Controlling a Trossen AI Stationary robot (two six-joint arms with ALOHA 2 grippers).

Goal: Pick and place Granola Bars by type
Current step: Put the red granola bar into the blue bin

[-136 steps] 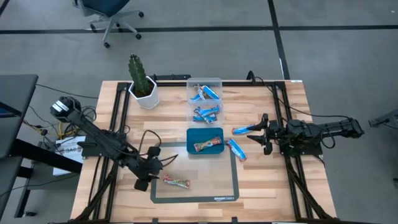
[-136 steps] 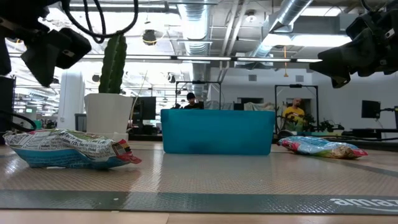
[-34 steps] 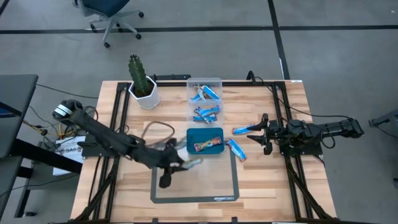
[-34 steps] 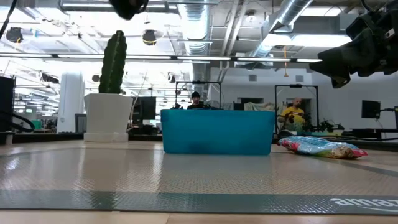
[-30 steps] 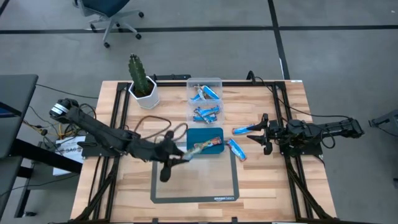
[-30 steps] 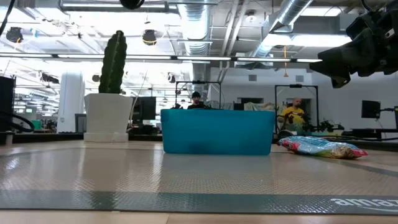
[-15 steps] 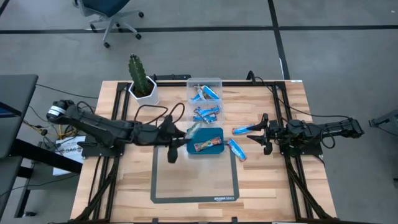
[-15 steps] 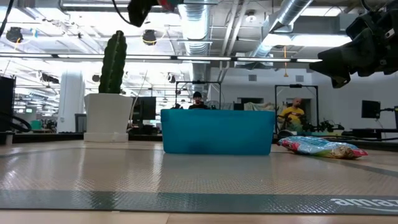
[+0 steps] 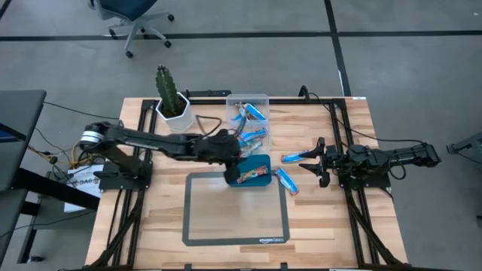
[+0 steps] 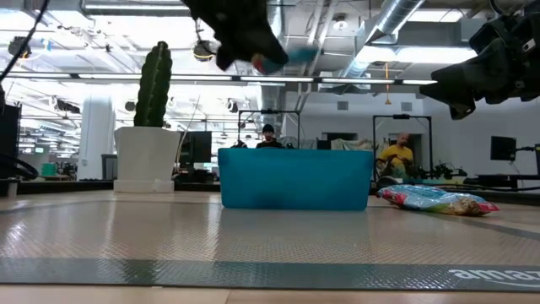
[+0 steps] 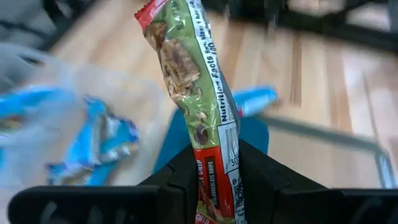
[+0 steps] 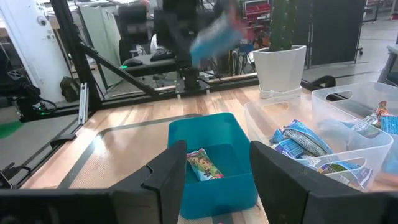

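My left gripper [image 9: 235, 155] hangs over the far left corner of the teal tray [image 9: 230, 179], shut on a multicoloured granola bar [image 11: 191, 81]. In the low view that bar [image 10: 280, 57] shows high above the tray [image 10: 295, 179]. A second multicoloured bar [image 9: 252, 174] lies flat in the tray. Several blue bars [image 9: 250, 138] fill the clear box [image 9: 265, 98]. Two blue bars [image 9: 292, 158] [image 9: 286, 181] lie on the table right of the tray. My right gripper [image 9: 307, 161] stands open beside them with nothing between its fingers. My left gripper pinches the multicoloured bar between its two fingers at the red-printed end [image 11: 215, 171]. The rest of the bar sticks out ahead of the fingers, along them. The bar is lifted clear, above the tray.
A potted cactus [image 9: 172, 102] stands at the far left of the table. A grey mat [image 9: 235, 218] covers the near middle of the table. The clear box stands just beyond the tray. Chairs and people show in the room behind.
My left gripper has carried the multicoloured bar from over the mat toward the table's far edge and right, up to the tray's far left corner. The bar has stayed lifted clear in the shut fingers.
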